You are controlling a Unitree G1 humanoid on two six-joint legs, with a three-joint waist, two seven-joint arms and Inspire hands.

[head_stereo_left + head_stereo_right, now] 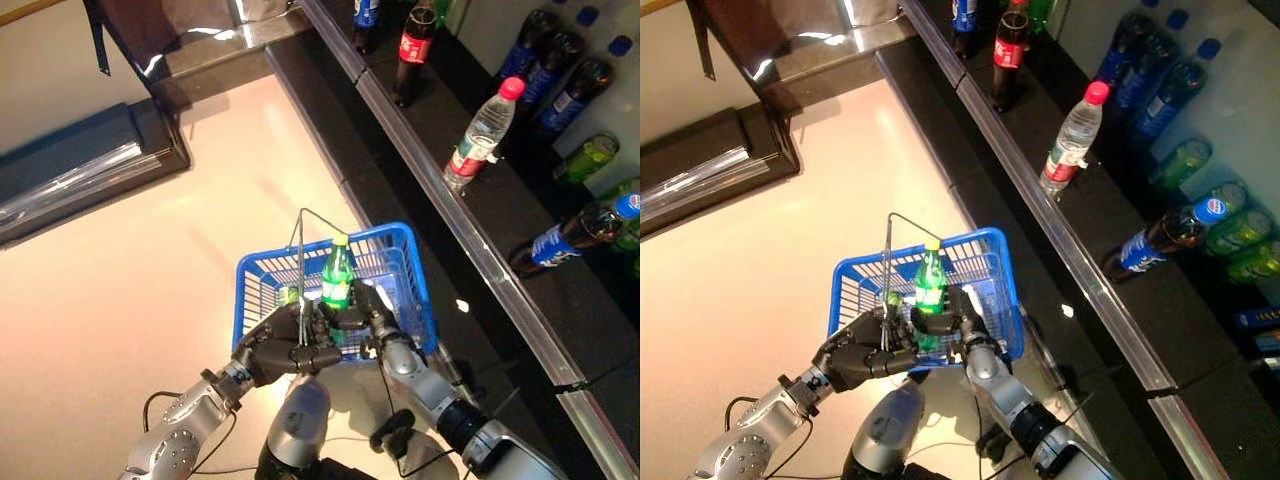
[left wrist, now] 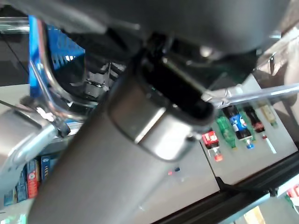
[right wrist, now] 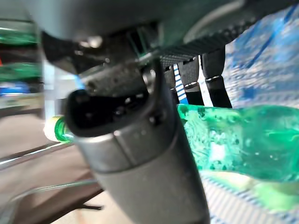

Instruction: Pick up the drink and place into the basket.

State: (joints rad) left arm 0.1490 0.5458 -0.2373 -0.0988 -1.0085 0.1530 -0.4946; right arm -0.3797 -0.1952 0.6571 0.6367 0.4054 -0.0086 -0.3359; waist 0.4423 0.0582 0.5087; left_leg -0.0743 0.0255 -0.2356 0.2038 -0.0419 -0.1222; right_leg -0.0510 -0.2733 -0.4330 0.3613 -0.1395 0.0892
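1. The right hand point(image 1: 372, 312) has its fingers point(image 3: 205, 77) curled round the green drink bottle point(image 1: 337, 272), which stands upright inside the blue basket point(image 1: 413, 255).
2. The left hand point(image 1: 283, 346) is clenched on the basket's wire handle point(image 1: 300, 262), beside the bottle.
3. Picking looks done; what seems left is letting go, since the bottle is already within the basket walls.

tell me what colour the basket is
Blue, with a thin metal wire handle; the basket shows best in the left eye view.
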